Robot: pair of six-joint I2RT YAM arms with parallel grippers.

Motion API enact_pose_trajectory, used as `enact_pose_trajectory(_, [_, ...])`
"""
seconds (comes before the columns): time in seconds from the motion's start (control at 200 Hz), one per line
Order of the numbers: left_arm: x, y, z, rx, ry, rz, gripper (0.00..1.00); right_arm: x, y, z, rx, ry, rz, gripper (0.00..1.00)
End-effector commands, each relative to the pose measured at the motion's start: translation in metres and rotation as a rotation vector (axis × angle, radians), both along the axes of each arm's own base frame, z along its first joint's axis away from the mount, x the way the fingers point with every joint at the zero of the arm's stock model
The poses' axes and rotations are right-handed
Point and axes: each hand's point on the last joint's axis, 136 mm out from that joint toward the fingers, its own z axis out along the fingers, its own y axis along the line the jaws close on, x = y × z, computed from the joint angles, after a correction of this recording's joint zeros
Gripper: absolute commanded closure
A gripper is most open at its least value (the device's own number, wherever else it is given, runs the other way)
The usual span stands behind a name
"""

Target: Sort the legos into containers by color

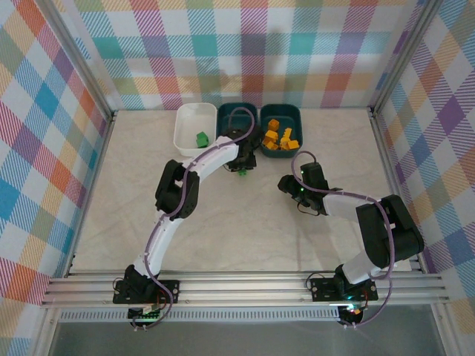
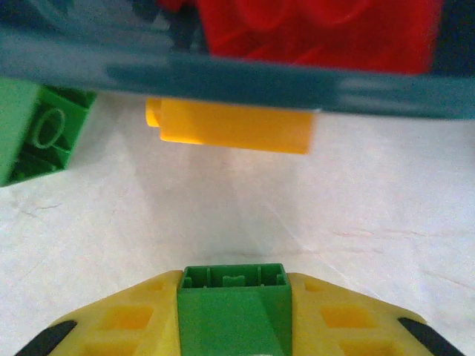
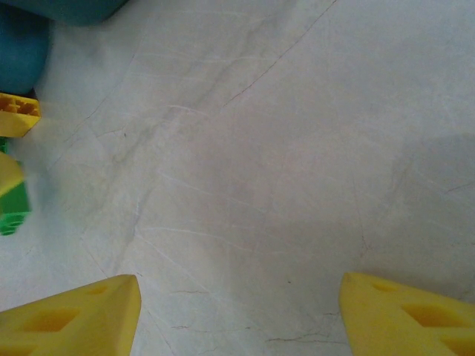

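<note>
1. The left gripper [image 2: 234, 282] has its two yellow fingers [image 2: 119, 319] pressed against either side of a green brick [image 2: 234, 315]. The brick fills the gap between them, low over the table [image 2: 356, 222].
2. Ahead of those fingertips, apart from the pinched brick, a yellow brick [image 2: 230, 133] lies on the table just in front of the near wall of the middle teal tub [image 2: 297, 83].
3. Ahead and to the left, a second green brick [image 2: 37, 133] rests on the table beside that same wall.
4. Past the wall, red bricks [image 2: 319, 30] sit inside the tub.
5. In the top view, the white tub [image 1: 185, 119] lies beyond the left gripper to its left and holds a lone green piece [image 1: 201, 139]. The right teal tub [image 1: 295, 115] lies beyond it to the right and holds the yellow-orange bricks [image 1: 280, 139].
6. The right gripper [image 3: 240, 278] has its fingers [image 3: 82, 311] spread wide, with bare table between them. It is well apart from the tubs.
</note>
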Motion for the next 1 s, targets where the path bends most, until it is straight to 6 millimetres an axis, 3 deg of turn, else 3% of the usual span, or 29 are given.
enact_pose_trajectory(0.0, [0.015, 0.007, 0.095, -0.099, -0.151, -0.030, 0.67, 0.007, 0.003, 0.009, 0.027, -0.029, -0.003, 0.29])
enact_pose_trajectory(0.095, [0.028, 0.034, 0.110, -0.098, -0.177, 0.009, 0.68, 0.007, 0.004, 0.007, 0.029, -0.025, 0.000, 0.29])
enact_pose_trajectory(0.22, [0.046, 0.076, 0.115, -0.169, -0.147, 0.112, 0.68, 0.007, 0.004, 0.008, 0.032, -0.026, 0.003, 0.29])
enact_pose_trajectory(0.405, [0.061, 0.116, 0.121, -0.273, -0.140, 0.214, 0.68, 0.007, 0.008, 0.006, 0.055, -0.015, 0.011, 0.29])
enact_pose_trajectory(0.64, [0.079, 0.162, 0.087, -0.260, -0.065, 0.301, 0.68, 0.007, 0.010, 0.004, 0.063, -0.008, 0.013, 0.29])
enact_pose_trajectory(0.8, [0.082, 0.175, 0.066, -0.244, -0.015, 0.320, 0.69, 0.008, 0.010, 0.002, 0.063, -0.002, 0.014, 0.29])
enact_pose_trajectory(0.995, [0.087, 0.185, 0.054, -0.230, 0.002, 0.328, 0.68, 0.008, 0.012, -0.001, 0.064, 0.007, 0.016, 0.29])
